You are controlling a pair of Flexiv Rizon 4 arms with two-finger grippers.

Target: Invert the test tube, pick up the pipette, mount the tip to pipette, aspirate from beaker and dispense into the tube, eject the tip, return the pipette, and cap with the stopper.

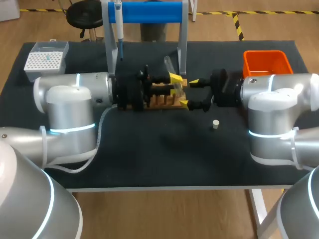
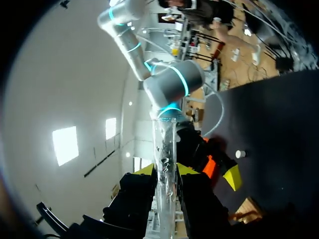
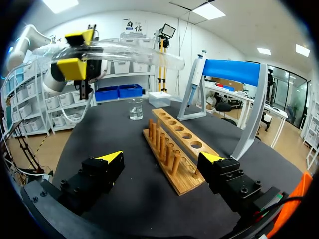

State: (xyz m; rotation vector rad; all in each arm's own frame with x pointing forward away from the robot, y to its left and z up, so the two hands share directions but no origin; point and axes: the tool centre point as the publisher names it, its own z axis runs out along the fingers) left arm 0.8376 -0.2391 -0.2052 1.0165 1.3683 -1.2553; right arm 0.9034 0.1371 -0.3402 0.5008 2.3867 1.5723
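My left gripper (image 1: 175, 84) is shut on a clear glass test tube (image 1: 168, 63), held in the air above the wooden rack (image 1: 158, 101). In the left wrist view the test tube (image 2: 164, 159) runs out between the fingers of that gripper (image 2: 165, 172). My right gripper (image 1: 189, 93) stands open just right of the rack, nothing between its fingers. From the right wrist view its open gripper (image 3: 162, 159) faces the rack (image 3: 175, 149), with the tube (image 3: 139, 54) lying level above in my left gripper (image 3: 75, 50). The pipette (image 1: 118, 25) hangs on the blue stand (image 1: 149, 12). A white stopper (image 1: 216, 124) lies on the mat.
A tip box (image 1: 46, 59) stands at the back left and an orange bin (image 1: 266, 62) at the back right. The beaker (image 3: 135, 108) sits beyond the rack's far end. The stand's grey legs (image 1: 182, 47) rise just behind the rack.
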